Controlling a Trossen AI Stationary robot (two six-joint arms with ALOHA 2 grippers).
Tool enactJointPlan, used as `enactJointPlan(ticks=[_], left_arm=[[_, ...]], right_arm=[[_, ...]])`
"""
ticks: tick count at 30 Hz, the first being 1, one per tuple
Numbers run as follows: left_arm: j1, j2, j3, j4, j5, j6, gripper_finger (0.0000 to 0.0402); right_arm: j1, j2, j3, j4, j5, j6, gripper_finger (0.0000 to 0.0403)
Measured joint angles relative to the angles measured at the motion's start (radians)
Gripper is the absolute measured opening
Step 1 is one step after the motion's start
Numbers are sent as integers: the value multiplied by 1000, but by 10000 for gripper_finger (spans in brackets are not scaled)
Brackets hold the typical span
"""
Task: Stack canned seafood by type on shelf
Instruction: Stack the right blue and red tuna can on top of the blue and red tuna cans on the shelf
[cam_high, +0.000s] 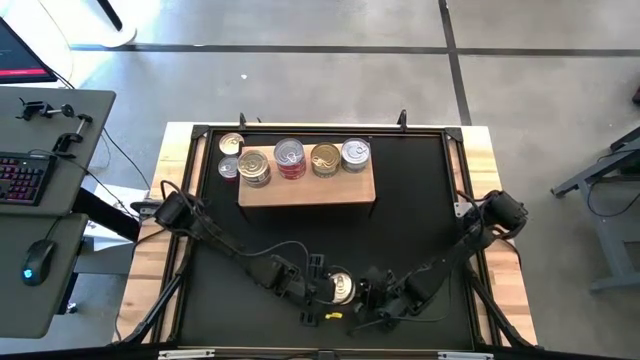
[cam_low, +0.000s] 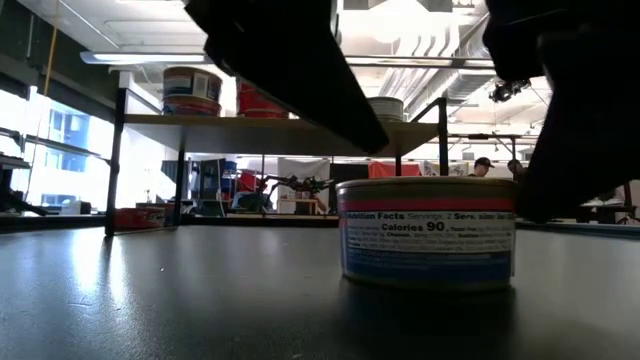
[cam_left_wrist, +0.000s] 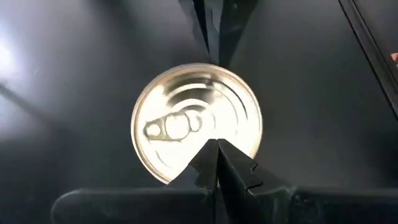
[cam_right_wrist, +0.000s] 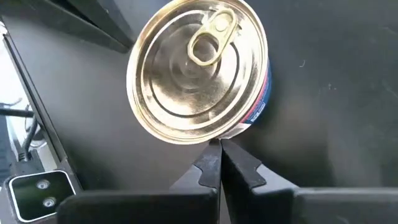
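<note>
One tin with a gold pull-tab lid stands upright on the black table near its near edge, its label side facing the low camera. My left gripper is shut, its tip above the lid's edge; the low view shows a gap between it and the tin. My right gripper is shut beside the tin's rim, on its right. The wooden shelf carries several tins in a row. Two more tins stand on the table by its left end. My right gripper's shut fingertips stand level at the tin's side, just below its lid rim, coming from the table's right. I cannot tell whether they touch it. The tin stays upright with its base on the table.
The shelf board stands on thin dark legs across the far half of the table. Raised black rails frame the mat. A yellow-marked part lies by the near edge. Bare mat lies between the near tin and the shelf.
</note>
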Motion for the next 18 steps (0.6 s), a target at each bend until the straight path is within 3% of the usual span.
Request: enactJointPlan(ticks=[11,18], left_arm=[[3,21,0,-58,-74,2,0],[5,28,1,-95,-61,-56,0]], right_arm=[[-14,0,1,-57,-1,11,0],[-66,0,1,-46,-1,-15,0]])
